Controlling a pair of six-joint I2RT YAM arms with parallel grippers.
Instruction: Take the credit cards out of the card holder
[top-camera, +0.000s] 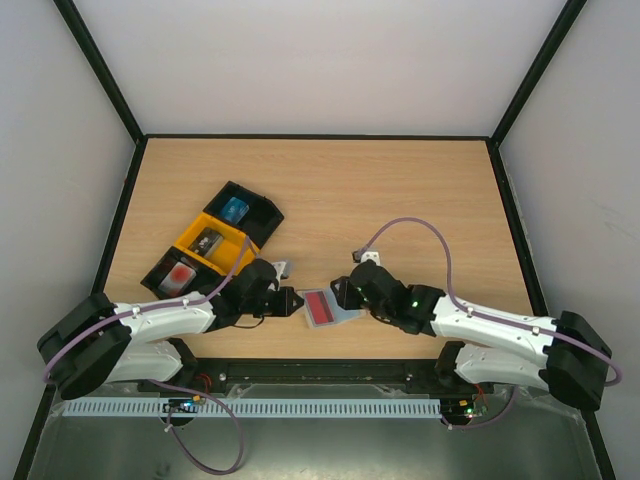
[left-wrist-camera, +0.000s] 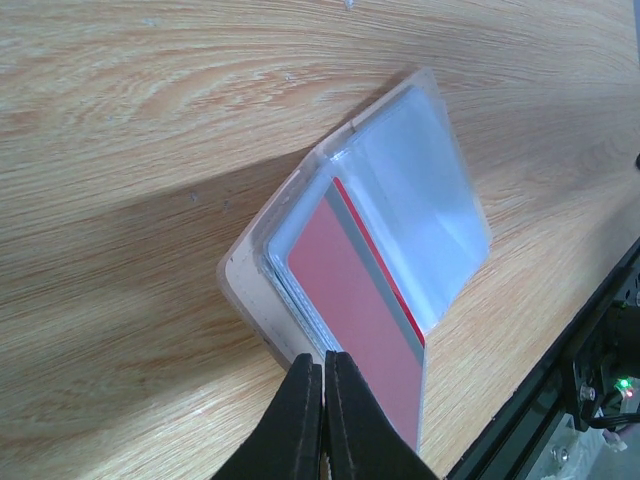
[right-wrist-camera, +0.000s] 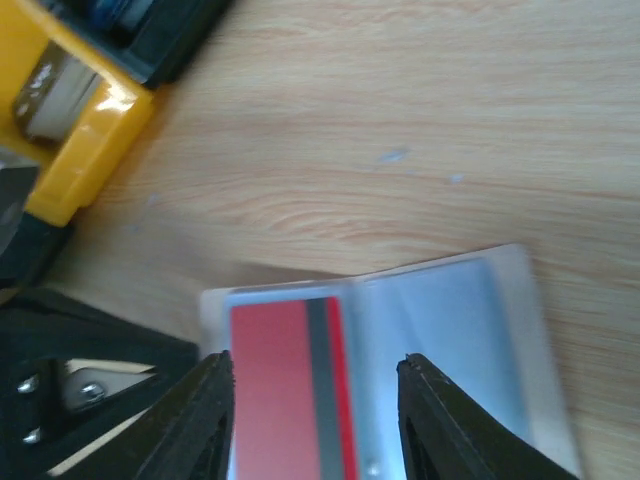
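The card holder lies open on the table between my arms, a pale blue-grey wallet with clear sleeves. A red credit card with a grey stripe sits in its left sleeve. In the left wrist view the holder and card lie just beyond my left gripper, which is shut just over the holder's near edge. My right gripper is open just above the holder, with its fingers either side of the red card. In the top view the left gripper and right gripper flank the holder.
A row of compartment trays stands to the left: a black one holding a bright blue item, a yellow one, and a black one holding something red. The yellow tray shows at the top left of the right wrist view. The table's front edge is close by.
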